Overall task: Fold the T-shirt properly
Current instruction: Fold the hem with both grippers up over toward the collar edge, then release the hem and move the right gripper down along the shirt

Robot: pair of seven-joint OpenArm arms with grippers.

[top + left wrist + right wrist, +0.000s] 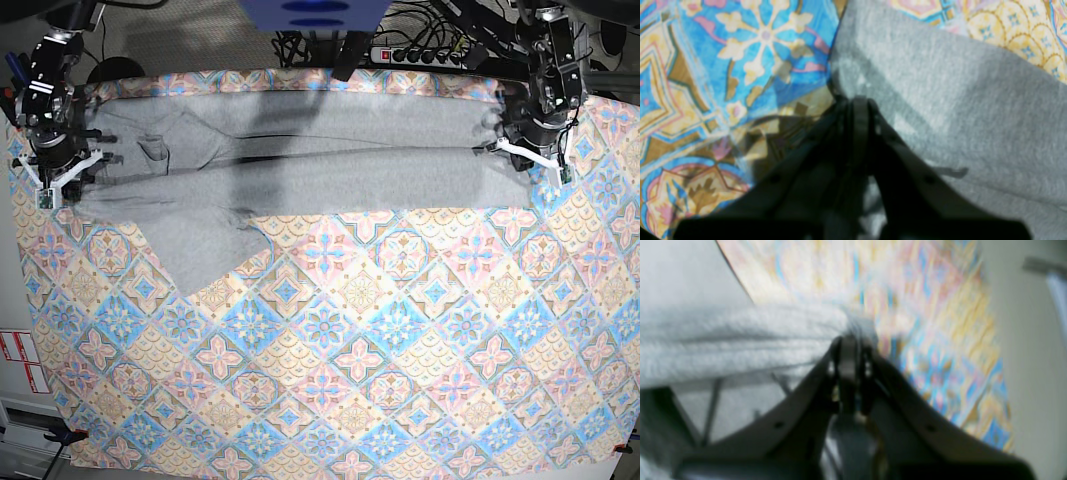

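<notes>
Currently the patterned tablecloth (400,360) covers the whole table, and the T-shirt (330,165) lies along its far edge as a long grey band, its long axis running from the far-left corner region to the far-right one. One sleeve or flap (200,250) spills toward the table's middle on the left part. The garment is stretched between the two arms: the right gripper (62,165) holds the end near the left edge of the base view, the left gripper (532,150) the end near the right edge. Left wrist view: jaws together, pinching a gathered edge of grey fabric, cloth running away to the right. Right wrist view: blurred, but jaws read as closed on a bunched roll of fabric extending left. Judgement: shirt hangs between the grippers, equally near both, and the next step is letting go of this held edge, which runs along the middle of the band.
</notes>
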